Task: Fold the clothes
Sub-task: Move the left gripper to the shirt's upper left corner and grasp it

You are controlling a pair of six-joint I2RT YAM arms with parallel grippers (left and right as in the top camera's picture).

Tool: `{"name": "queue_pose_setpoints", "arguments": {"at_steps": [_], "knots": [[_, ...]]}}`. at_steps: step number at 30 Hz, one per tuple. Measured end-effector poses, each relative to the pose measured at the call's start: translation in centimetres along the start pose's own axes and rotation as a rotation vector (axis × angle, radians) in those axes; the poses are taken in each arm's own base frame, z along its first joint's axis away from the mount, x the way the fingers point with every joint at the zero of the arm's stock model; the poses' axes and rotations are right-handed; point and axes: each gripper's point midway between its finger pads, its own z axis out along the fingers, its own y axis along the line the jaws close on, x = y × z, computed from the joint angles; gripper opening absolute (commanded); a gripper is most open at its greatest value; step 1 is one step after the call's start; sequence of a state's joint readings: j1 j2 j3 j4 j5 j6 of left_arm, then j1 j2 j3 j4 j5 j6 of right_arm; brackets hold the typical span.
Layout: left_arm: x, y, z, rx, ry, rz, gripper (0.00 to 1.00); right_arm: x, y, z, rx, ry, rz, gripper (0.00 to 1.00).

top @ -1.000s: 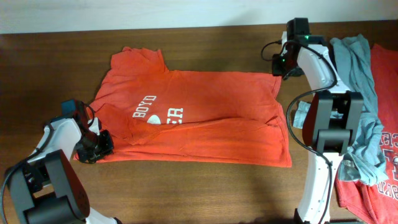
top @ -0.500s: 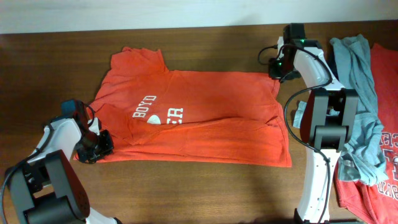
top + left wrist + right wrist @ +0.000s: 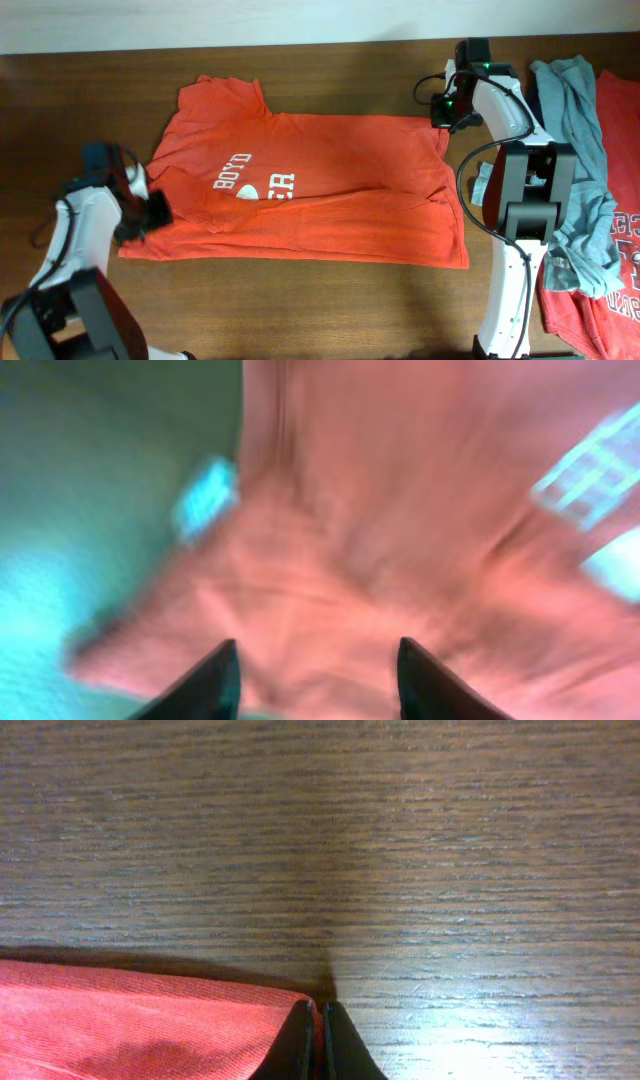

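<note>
Overhead: orange-red T-shirt (image 3: 320,190) lay spread flat mid tabletop (image 3: 300,310). Right jaws were shut at its hem corner w/ maybe only a sliver caught, so it could slip on lifting. Left jaws stood part-open over the sleeve, holding nothing

Left wrist cam is pretty blurry here. Most of the frame is the orange-red shirt (image 3: 400,550), all creased and rumpled, with a bit of white print (image 3: 590,460) showing at the upper right and a small pale patch (image 3: 205,495) near its left edge. A teal-green area (image 3: 90,510) runs down the left side. At the bottom, the left gripper (image 3: 315,680) has its two dark fingers (image 3: 215,680) spread apart, with just cloth showing between them.
</note>
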State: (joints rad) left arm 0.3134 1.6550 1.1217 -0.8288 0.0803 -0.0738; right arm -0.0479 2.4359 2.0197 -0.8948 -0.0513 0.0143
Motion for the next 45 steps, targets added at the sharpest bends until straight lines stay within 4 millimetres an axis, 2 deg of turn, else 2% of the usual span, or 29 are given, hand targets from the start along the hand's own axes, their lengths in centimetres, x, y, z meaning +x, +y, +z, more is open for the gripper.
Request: {"name": "queue_pose_setpoints", "arguments": {"at_steps": [2, 6, 9, 11, 14, 19, 23, 26, 28, 33, 40, 45], "knots": [[-3.7, -0.9, -2.4, 0.034, -0.128, 0.023, 0.72, 0.2, 0.0, 0.0, 0.000, 0.007, 0.000, 0.04], [-9.0, -2.8, -6.7, 0.111, -0.282, 0.062, 0.75, 0.5, 0.0, -0.1, 0.000, 0.021, 0.001, 0.04], [-11.4, -3.9, -8.2, 0.160, -0.325, 0.084, 0.79, 0.7, 0.0, -0.1, -0.001, 0.032, 0.001, 0.04], [-13.5, -4.8, -8.3, 0.199, -0.344, 0.101, 0.79, 0.9, 0.0, -0.2, -0.002, 0.040, 0.001, 0.04], [-15.6, -5.8, -6.7, 0.246, -0.322, 0.119, 0.79, 1.1, 0.0, -0.2, -0.002, 0.048, 0.002, 0.04], [-17.3, -8.1, -0.8, 0.335, -0.228, 0.170, 0.80, 1.2, 0.1, -0.2, -0.003, 0.053, 0.002, 0.04], [-17.2, -9.5, 4.6, 0.373, -0.139, 0.193, 0.79, 1.3, 0.0, -0.2, -0.002, 0.055, 0.003, 0.04], [-16.8, -10.0, 7.8, 0.384, -0.098, 0.211, 0.79, 1.3, 0.1, -0.3, -0.003, 0.057, 0.002, 0.04], [-16.9, -10.1, 9.0, 0.388, -0.100, 0.229, 0.78, 1.3, 0.1, -0.3, -0.003, 0.058, 0.003, 0.04], [-19.2, -10.2, 8.5, 0.380, -0.195, 0.269, 0.78, 1.3, 0.0, -0.3, -0.002, 0.058, 0.003, 0.05], [-20.0, -10.0, 8.3, 0.358, -0.227, 0.281, 0.78, 1.3, 0.0, -0.3, -0.002, 0.058, 0.003, 0.04], [-21.7, -10.4, 7.8, 0.354, -0.298, 0.300, 0.77, 1.3, 0.0, -0.3, -0.002, 0.057, 0.003, 0.04]]}}
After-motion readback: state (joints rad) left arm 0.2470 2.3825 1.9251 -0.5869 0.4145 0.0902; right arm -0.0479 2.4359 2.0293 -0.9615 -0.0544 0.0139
